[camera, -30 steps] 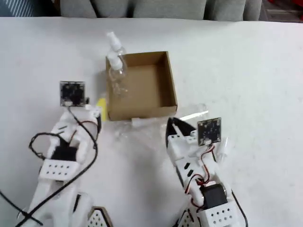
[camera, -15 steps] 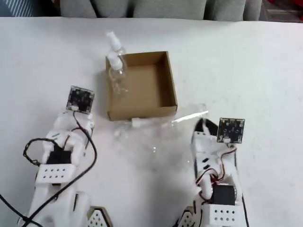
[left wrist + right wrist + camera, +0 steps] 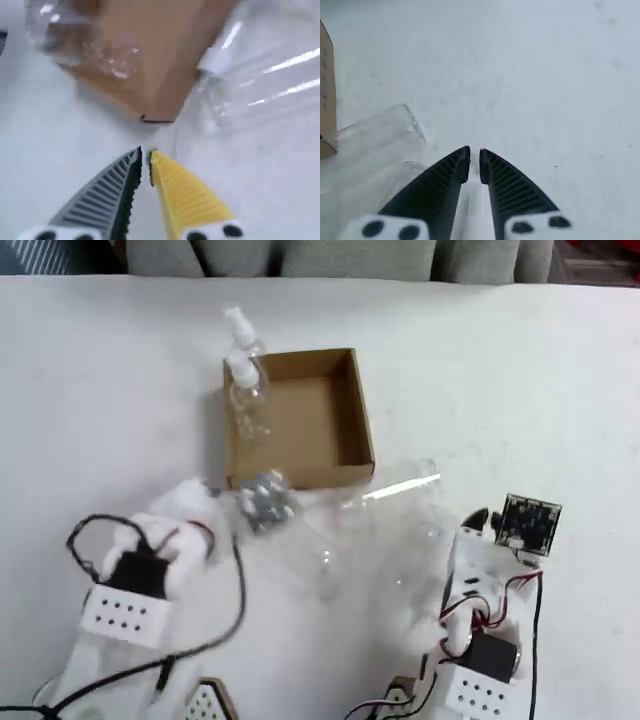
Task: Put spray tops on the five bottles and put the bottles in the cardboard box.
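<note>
1. The left gripper (image 3: 145,154) has its grey and yellow fingers pressed together with nothing between them. It hangs low over the table (image 3: 520,370), just beside a near corner of the cardboard box (image 3: 165,60), at about 7 o'clock from the box.
2. The right gripper (image 3: 474,159) has its black fingers almost together, with only a thin slit between them, and we see nothing pinched there. It sits at about 4 o'clock from the box, apart from it.
3. The lying bottles (image 3: 400,485) are clear and rest on the table at about 5 o'clock from the box, between the two arms. The open bottle (image 3: 380,135) nearest the right gripper has a bare mouth and no spray top.
4. The capped bottles (image 3: 245,380), two of them, stand at the 9 to 10 o'clock edge of the box. We cannot tell whether the nearer one is inside the wall or outside it.
5. We think a lying bottle may roll away if closed fingers touch its round side before they spread.
6. The clear plastic is hard to see on the white table, so a grasp may miss the neck.
7. The left gripper is so near the corner that a small push could shift the light box and knock over the capped bottles.
</note>
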You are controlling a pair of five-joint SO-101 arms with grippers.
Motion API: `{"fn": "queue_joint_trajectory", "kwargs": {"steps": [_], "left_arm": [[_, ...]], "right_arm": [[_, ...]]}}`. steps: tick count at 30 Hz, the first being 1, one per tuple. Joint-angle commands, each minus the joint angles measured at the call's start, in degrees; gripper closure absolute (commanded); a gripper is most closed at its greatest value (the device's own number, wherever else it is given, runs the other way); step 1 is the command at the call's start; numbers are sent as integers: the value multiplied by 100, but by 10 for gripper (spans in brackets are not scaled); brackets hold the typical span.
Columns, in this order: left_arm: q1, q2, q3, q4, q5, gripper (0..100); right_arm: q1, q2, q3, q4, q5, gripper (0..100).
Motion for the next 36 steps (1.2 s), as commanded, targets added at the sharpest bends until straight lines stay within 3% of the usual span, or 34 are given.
{"fn": "queue_joint_trajectory", "kwargs": {"steps": [1,7,12,15,20,23,36], "left_arm": [[1077,-145,-844,1468,-1477,965],[2651,-110,-1301,2760,-2418,962],[3248,673,-1697,2901,-2488,961],[3371,1710,-2312,2901,-2629,949],[3345,3714,-3710,2901,-2620,829],[3345,4611,-4299,2892,-2620,823],[3020,5789,-5055,2629,-2453,788]], "right_arm": [[84,-22,44,22,53,982],[84,-22,44,22,53,982],[66,-22,44,22,53,982],[66,-22,44,22,53,982],[57,-22,44,22,53,982],[57,-22,44,22,53,982],[40,-22,44,136,457,982]]}}
